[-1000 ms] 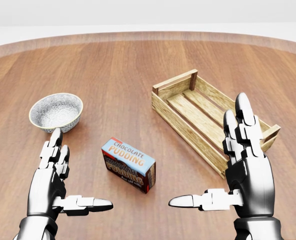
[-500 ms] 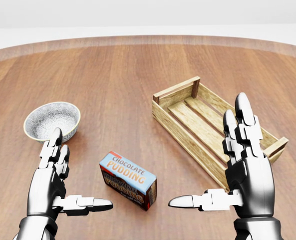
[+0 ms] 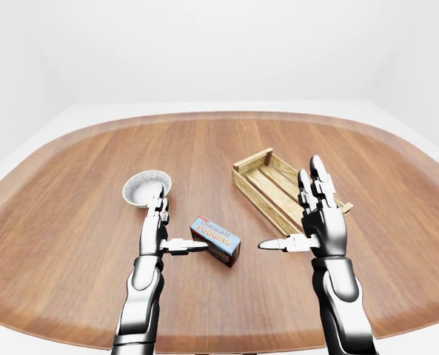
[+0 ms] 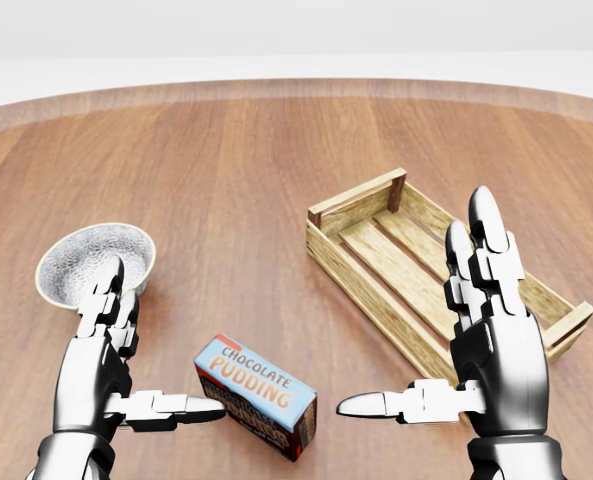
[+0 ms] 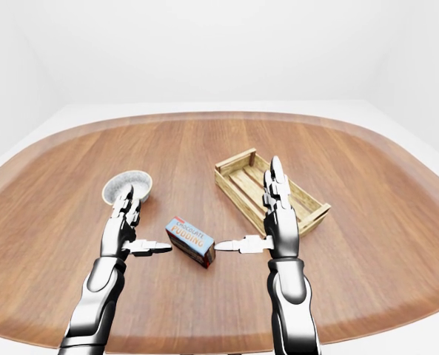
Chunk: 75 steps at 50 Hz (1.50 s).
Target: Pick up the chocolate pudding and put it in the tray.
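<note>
- your left hand (image 4: 126,375) is released: fingers point up, thumb sticks out sideways toward the pudding box, nothing grasped.
- left thumb tip sits just beside the box's left end in the head view; contact can't be confirmed from these angles, possibly touching, possibly a hair apart.
- your right hand (image 4: 466,350) is likewise spread wide, fingers upright, thumb pointing left toward the box, holding nothing. clear gap of bare wood between that thumb tip and the box.
- chocolate pudding (image 4: 256,397) lies on the table (image 4: 236,170) between your two hands, near the bottom of the head view. blue top face with "chocolate pudding" lettering faces up; long axis runs diagonally, its right end lower in the view.
- tray (image 4: 376,265) is a slatted wooden crate, to the right of the box and higher in the head view, set at an angle. your right hand overlaps its lower right part in that view; interior shows only slats.
- bowl (image 4: 94,262), pale and speckled, sits upright at left, above your left hand's fingertips in the head view, apart from the box.
- table is a rounded wooden top, white floor and walls around it in the eye views.
</note>
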Tool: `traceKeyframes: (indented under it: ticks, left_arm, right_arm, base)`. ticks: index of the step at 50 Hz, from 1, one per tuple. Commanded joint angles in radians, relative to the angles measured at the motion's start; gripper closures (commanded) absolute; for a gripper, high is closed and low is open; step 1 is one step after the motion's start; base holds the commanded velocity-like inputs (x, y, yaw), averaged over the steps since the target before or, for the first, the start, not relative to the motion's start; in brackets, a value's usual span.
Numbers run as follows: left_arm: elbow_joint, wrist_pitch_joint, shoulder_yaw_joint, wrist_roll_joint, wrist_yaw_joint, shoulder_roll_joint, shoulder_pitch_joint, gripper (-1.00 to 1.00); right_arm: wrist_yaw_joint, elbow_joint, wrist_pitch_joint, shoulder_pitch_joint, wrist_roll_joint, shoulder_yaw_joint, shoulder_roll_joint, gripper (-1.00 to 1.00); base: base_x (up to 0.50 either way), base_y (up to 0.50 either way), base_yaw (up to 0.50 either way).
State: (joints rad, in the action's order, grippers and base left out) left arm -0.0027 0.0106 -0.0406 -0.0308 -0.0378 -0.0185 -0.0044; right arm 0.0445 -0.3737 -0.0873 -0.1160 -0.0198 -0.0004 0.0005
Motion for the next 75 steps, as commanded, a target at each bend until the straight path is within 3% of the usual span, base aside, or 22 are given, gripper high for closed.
traceKeyframes:
  ticks: [1,36,42,54,65,75]
  left_arm:
    - [-0.002,0.001,0.0,-0.003,-0.001,0.0,0.0,-1.0]
    - [-0.01,0.006,-0.002,-0.012,-0.001,0.0,0.0,-1.0]
    - [0.011,-0.024,0.0,0.021,0.018,-0.004,-0.006,-1.0]
    - [0.013,-0.025,0.003,0.036,0.016,-0.002,-0.002,-1.0]
    - [0.021,-0.03,0.001,0.036,0.014,-0.003,-0.004,-1.0]
    - [0.016,-0.027,0.001,0.037,0.013,-0.003,-0.002,-1.0]
  right_arm:
    - [0.0,0.002,0.0,0.001,0.001,0.0,0.0,-1.0]
    - [0.001,0.001,0.0,0.001,-0.005,0.002,0.0,-1.0]
    - [0.003,-0.003,0.0,0.0,-0.005,0.001,0.0,-1.0]
    - [0.009,0.013,0.0,-0.008,0.013,0.014,-0.002,-1.0]
    - [0.012,0.272,0.0,0.013,0.05,0.042,0.003,-1.0]
    - [0.006,0.281,0.0,0.014,0.081,0.077,0.009,-1.0]
  base:
    - [0.16,0.0,0.0]
    - [0.08,0.0,0.0]
    - [0.0,0.0,0.0]
    - [0.0,0.0,0.0]
    - [0.0,0.0,0.0]
    - [0.0,0.0,0.0]
